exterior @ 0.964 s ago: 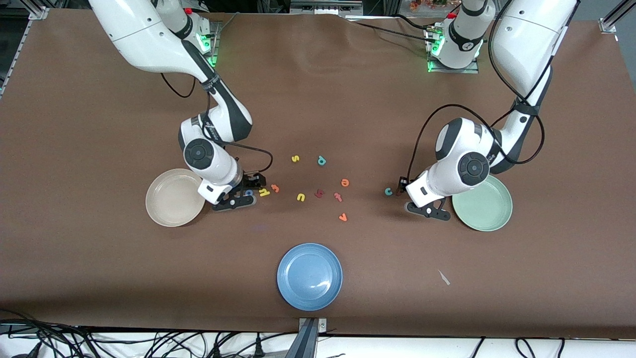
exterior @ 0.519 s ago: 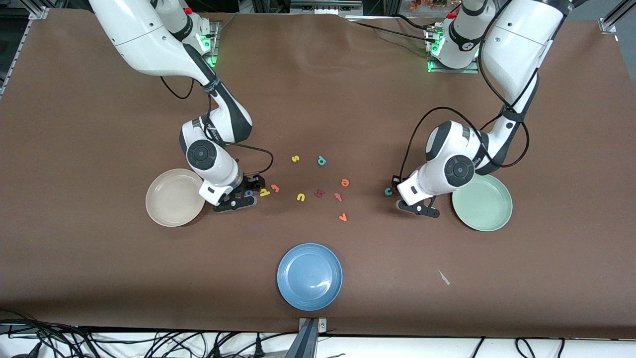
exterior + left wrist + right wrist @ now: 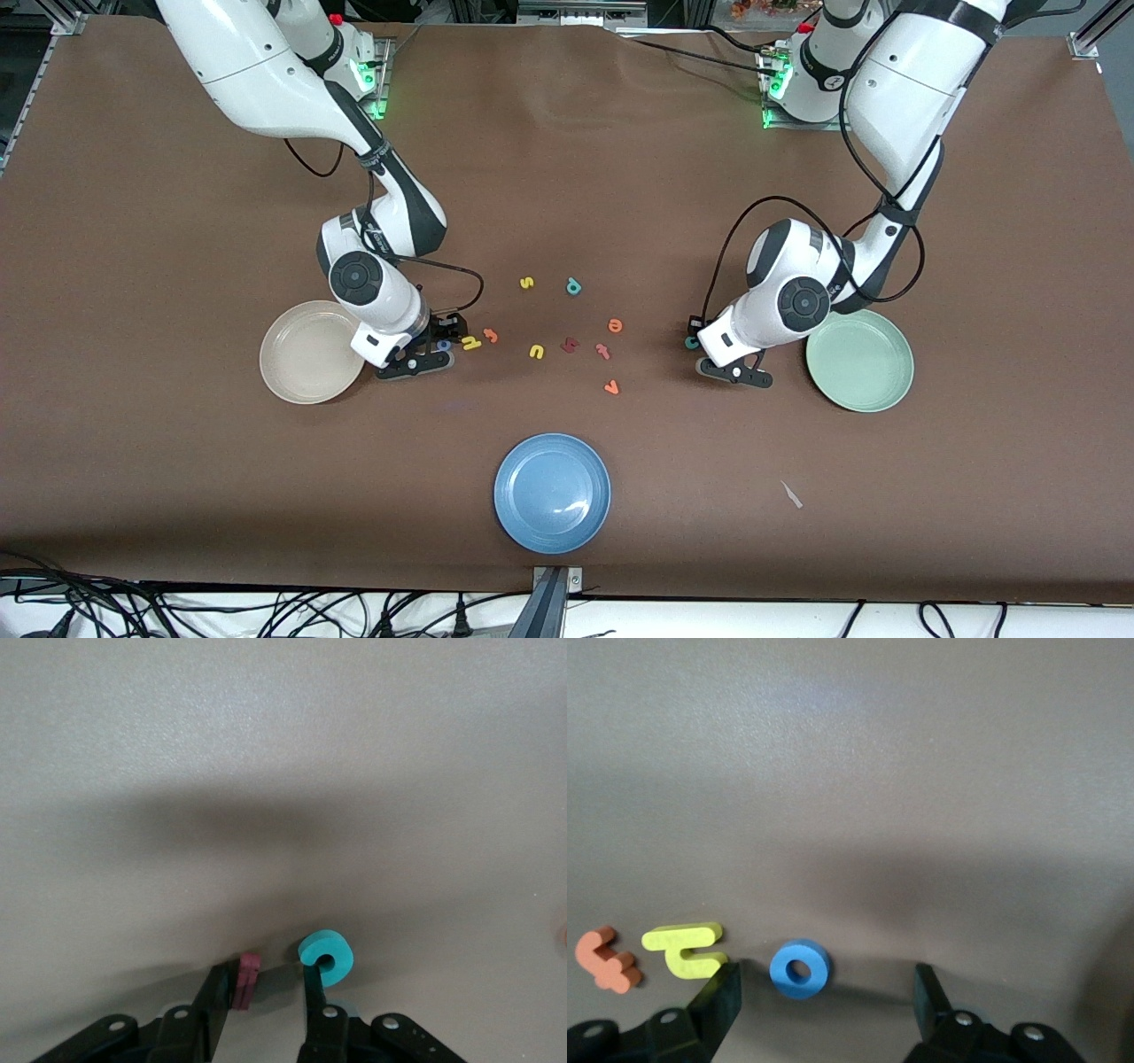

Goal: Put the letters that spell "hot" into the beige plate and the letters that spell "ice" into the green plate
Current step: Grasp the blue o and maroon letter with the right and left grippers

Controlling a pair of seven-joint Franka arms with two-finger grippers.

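Low over table, both end effectors [image 3: 824, 992] straddle letters.

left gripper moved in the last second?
Yes. The left gripper has shifted away from the green plate toward the loose letters mid-table, and now sits at the teal c.

From the front, my left wrist covers most of the teal "c" [image 3: 690, 342] and all of the dark red "i" [image 3: 246, 981], which only my left wrist view shows. My right claw [image 3: 431, 348] hides part of the blue "o" [image 3: 441, 345]. Both wrist views cut my claw bodies off at the picture's edge, and a pinkish sliver [image 3: 563, 937] at one edge is too cropped to name.
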